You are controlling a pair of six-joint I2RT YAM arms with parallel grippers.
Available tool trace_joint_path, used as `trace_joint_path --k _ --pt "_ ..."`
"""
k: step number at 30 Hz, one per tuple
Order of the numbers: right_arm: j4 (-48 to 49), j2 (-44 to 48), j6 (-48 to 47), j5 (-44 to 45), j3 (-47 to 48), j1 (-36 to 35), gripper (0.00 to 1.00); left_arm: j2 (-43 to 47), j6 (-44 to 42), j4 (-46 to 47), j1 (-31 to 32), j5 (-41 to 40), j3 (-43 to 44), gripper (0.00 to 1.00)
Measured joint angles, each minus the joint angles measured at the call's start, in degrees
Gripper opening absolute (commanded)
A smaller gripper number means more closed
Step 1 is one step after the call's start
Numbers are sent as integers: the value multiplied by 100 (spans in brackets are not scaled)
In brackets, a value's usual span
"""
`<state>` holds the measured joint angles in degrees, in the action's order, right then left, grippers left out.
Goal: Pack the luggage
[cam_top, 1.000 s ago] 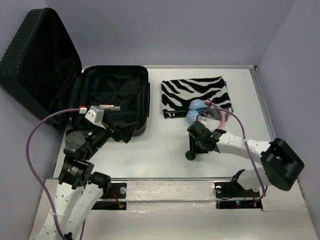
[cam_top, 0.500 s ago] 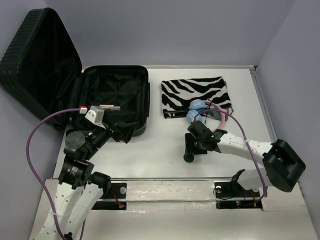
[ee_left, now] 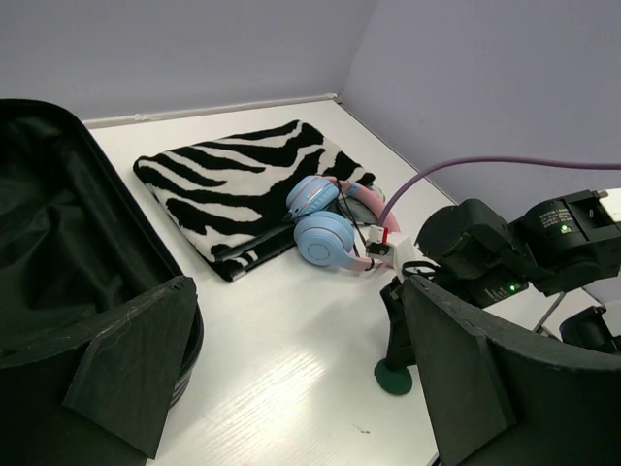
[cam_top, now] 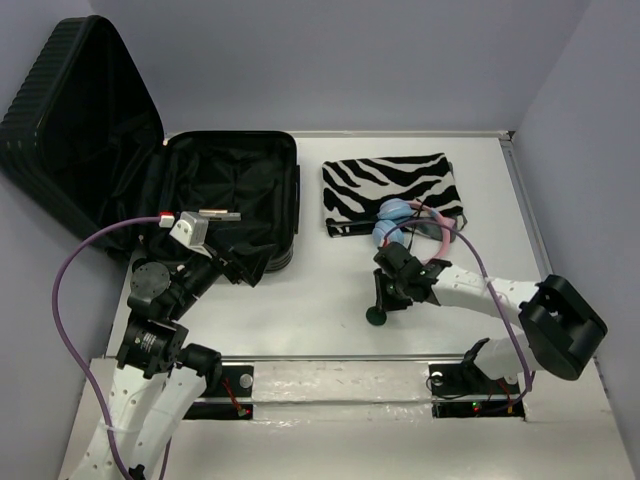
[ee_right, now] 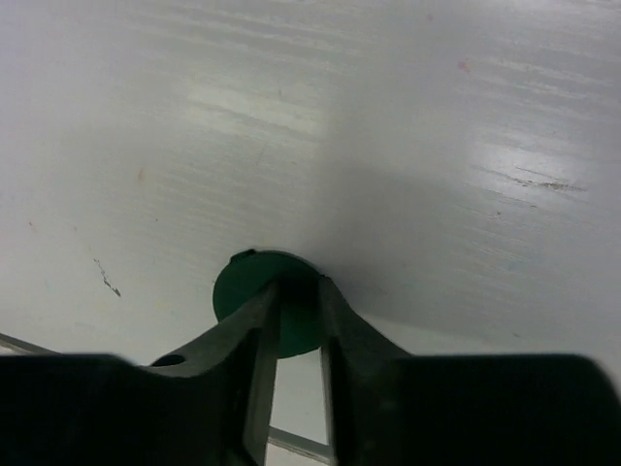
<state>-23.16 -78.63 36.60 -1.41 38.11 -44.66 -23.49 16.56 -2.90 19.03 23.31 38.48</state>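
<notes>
While left jaws hang spread near open luggage (cam_top: 235, 190), right jaws close over green disc (ee_right: 233, 286).

I've got my left arm (cam_top: 150, 345) folded up near its base, left gripper (ee_left: 301, 374) spread wide. My right arm (cam_top: 490, 293) stretches left, right gripper (ee_right: 301, 291) pointing down, fingers (ee_right: 254, 335) nearly together.

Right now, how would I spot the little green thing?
Find the zebra-striped pouch right of the open black suitcase. On the white table nearer the arms lies a small dark green disc, the only green thing, at the tip of the right gripper.
</notes>
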Motion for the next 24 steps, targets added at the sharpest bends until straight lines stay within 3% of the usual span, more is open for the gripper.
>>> trace_joint_path --k 2,10,24 --pt "-50 -70 -103 39 52 4 7 0 0 0 0 0 0 99" --pt "-28 -140 -195 -13 310 -15 7 11 0 -4 0 -2 0 99" --pt "94 688 -232 -103 529 -122 7 31 0 -2 0 -2 0 99"
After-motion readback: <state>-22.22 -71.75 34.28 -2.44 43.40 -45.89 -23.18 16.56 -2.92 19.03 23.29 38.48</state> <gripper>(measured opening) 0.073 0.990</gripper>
